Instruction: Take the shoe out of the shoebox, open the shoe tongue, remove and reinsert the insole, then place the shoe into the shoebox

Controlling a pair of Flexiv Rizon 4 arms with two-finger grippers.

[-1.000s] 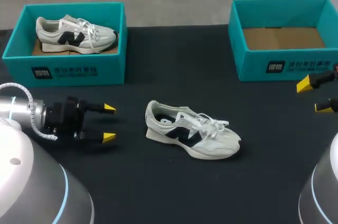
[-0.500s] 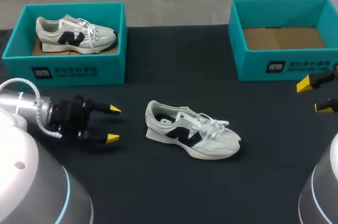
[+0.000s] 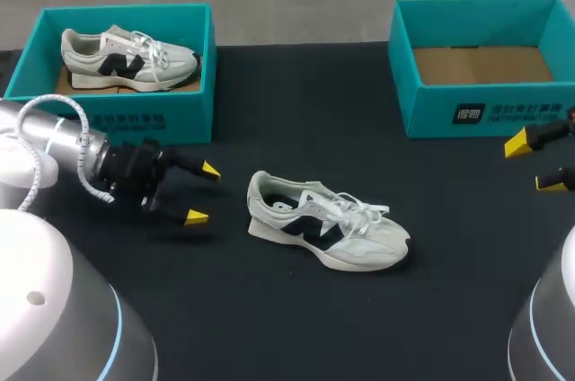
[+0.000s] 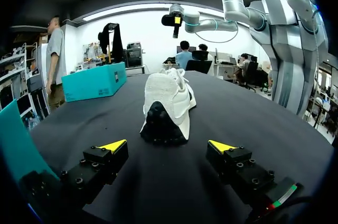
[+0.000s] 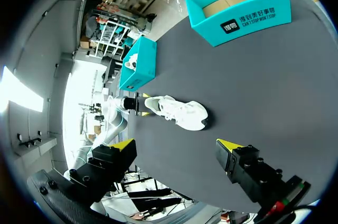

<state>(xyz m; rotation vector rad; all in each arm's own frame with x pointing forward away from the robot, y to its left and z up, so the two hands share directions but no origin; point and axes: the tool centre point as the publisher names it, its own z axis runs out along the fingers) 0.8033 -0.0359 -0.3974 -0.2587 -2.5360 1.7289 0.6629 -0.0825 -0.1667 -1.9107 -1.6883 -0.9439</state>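
- At mid counter [image 3: 296, 318], one shoe [image 3: 328, 224] lies on its sole, outside both boxes.
- Just beside its heel, the left tool [image 3: 202, 193] gapes, holding nothing.
- Well apart, the right tool [image 3: 535, 163] is likewise spread and bare.
- At the far edge are two boxes: the left box [image 3: 117, 116] holds a second shoe [image 3: 126, 57], and the right box [image 3: 485, 113] shows its cardboard floor.

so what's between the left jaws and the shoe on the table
Nothing, only bare table between the open left jaws and the heel of the shoe; the left wrist view shows it best.
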